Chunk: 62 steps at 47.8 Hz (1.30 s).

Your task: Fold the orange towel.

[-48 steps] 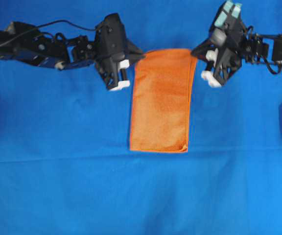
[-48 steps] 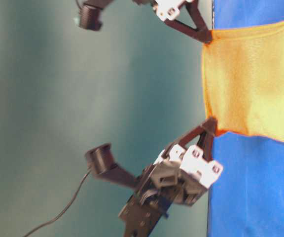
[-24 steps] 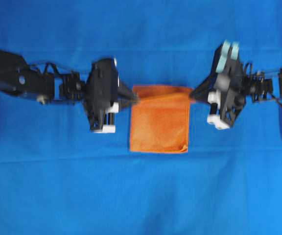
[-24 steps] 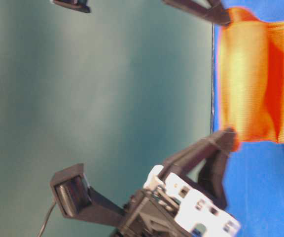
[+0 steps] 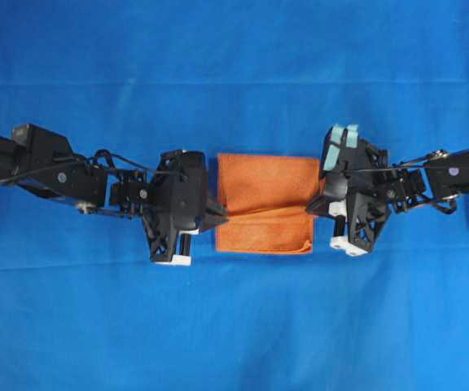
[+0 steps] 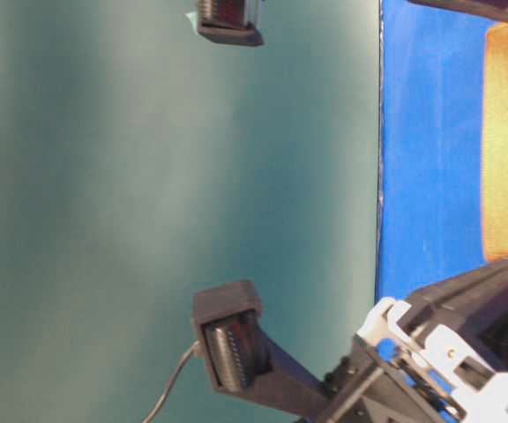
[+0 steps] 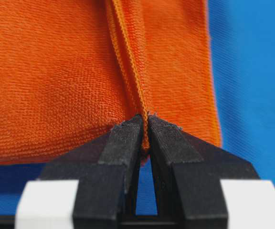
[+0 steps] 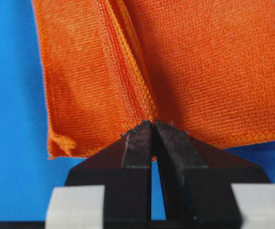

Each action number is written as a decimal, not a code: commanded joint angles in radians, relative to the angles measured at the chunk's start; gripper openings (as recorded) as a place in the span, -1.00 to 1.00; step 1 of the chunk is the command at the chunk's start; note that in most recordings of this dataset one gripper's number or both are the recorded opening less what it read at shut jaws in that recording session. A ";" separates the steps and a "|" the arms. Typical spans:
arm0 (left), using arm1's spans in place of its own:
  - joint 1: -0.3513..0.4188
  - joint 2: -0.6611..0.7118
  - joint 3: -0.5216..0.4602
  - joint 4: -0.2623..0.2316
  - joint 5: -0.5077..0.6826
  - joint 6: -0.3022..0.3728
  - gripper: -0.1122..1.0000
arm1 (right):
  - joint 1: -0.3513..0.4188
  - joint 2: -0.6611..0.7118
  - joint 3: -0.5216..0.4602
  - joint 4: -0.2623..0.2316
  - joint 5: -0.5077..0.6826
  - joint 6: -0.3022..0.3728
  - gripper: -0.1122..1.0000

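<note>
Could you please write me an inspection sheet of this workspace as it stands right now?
Surface: blue cloth covers the table, lightly creased.
Job's things: orange towel lies mid-table, partly folded; its carried edge runs across it, short of the near edge.
Clutter: nothing seen.
Grippers: left gripper shut on the towel's edge at its left side; right gripper shut on the edge at its right side. The black fingers pinch stitched hem.
Cables: black cable runs along the left arm; another hangs below a wrist camera in the table-level view.
Surroundings: plain teal backdrop; dark fixtures at the overhead view's left and right edges.
</note>
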 commanded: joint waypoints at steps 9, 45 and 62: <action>-0.005 0.020 -0.017 -0.002 -0.048 -0.002 -0.75 | 0.008 0.011 -0.026 0.005 -0.003 0.028 -0.74; -0.003 -0.175 -0.017 -0.002 0.130 0.002 0.18 | 0.098 -0.152 -0.089 -0.003 0.193 0.032 0.22; -0.006 -0.495 0.124 -0.002 0.193 0.009 0.17 | 0.098 -0.482 -0.006 -0.104 0.334 0.029 0.22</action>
